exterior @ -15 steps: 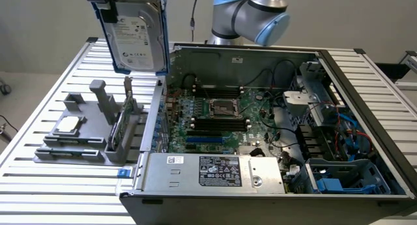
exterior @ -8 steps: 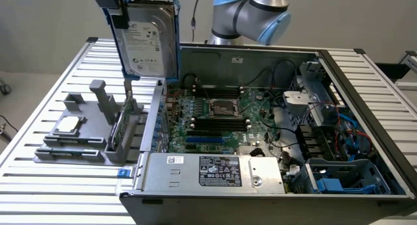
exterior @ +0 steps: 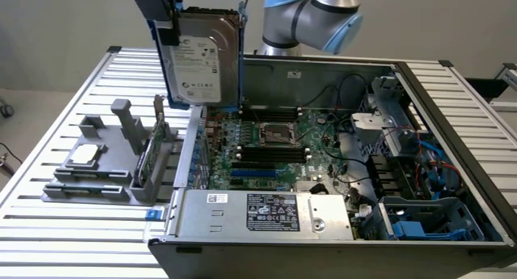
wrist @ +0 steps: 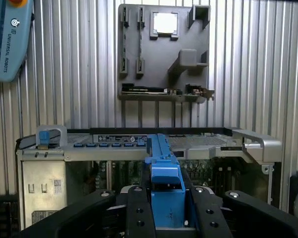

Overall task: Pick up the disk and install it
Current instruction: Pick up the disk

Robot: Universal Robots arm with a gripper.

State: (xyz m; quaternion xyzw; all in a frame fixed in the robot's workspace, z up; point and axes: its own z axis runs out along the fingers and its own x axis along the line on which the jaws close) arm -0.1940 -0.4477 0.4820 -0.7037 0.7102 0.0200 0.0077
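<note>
While my gripper (wrist: 168, 214) clamps the disk (exterior: 202, 58) by its blue rail, the disk hangs straight below it, long axis upright. It is silver-grey, white label facing out, held in the air above the open case's (exterior: 323, 76) wall, with the bench (exterior: 65, 109) beyond.

I have a pale, ribbed metal tabletop (exterior: 65, 236) in front of me, its slats running across the exterior view. Several things rest directly on it. An open case (exterior: 323, 258) takes up the middle and the exterior view's right, lying on its side with the open face up. Just beside it, on the exterior view's left, a grey holder (exterior: 89, 188) sits flat on the slats, clear of the tabletop's edges.
</note>
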